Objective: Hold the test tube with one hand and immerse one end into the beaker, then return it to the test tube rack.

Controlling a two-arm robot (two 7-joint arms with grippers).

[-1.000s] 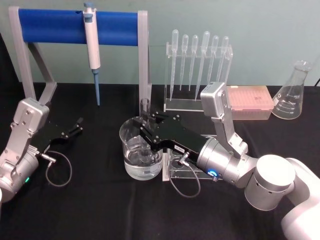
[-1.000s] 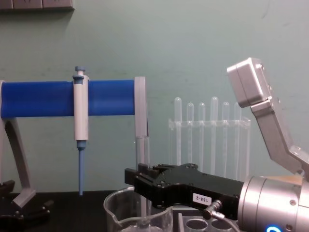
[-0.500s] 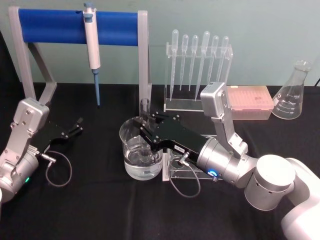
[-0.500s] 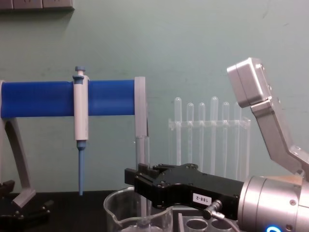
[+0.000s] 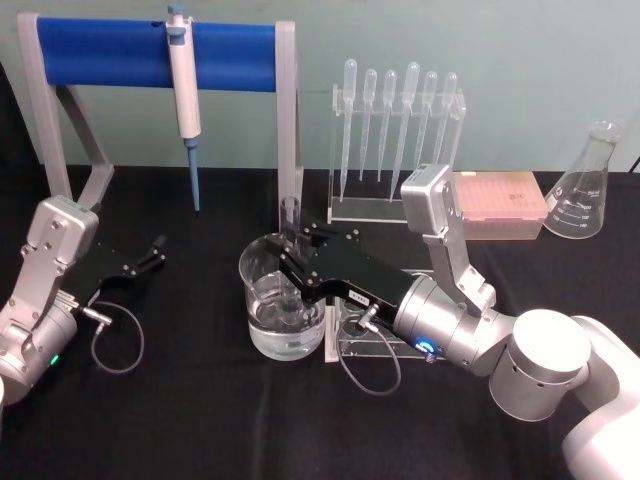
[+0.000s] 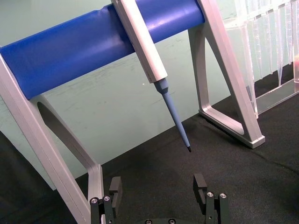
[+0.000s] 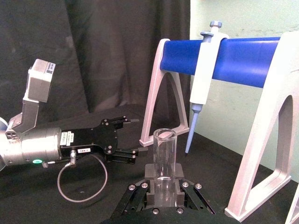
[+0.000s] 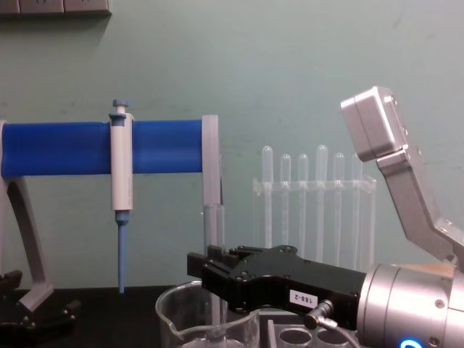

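Note:
The test tube [image 5: 291,214] is a clear glass tube that stands upright over the beaker [image 5: 258,285], with its lower end down inside the glass, where water sits. My right gripper [image 5: 291,265] is shut on the test tube at mid-height, reaching in from the right. In the chest view the test tube [image 8: 213,225] rises behind the black right gripper [image 8: 209,265], above the beaker [image 8: 170,313]. In the right wrist view the test tube [image 7: 164,156] sits between the fingers of the right gripper [image 7: 164,187]. My left gripper [image 5: 150,255] lies open on the table at the left, seen also as the left gripper [image 6: 158,186].
A blue-barred stand [image 5: 150,50] at the back left holds a white-and-blue micropipette [image 5: 183,90]. A clear rack of thin pipettes [image 5: 395,130], a pink tip box [image 5: 500,200] and a conical flask [image 5: 585,185] stand at the back right. A clear rack with round holes [image 5: 350,335] sits under my right wrist.

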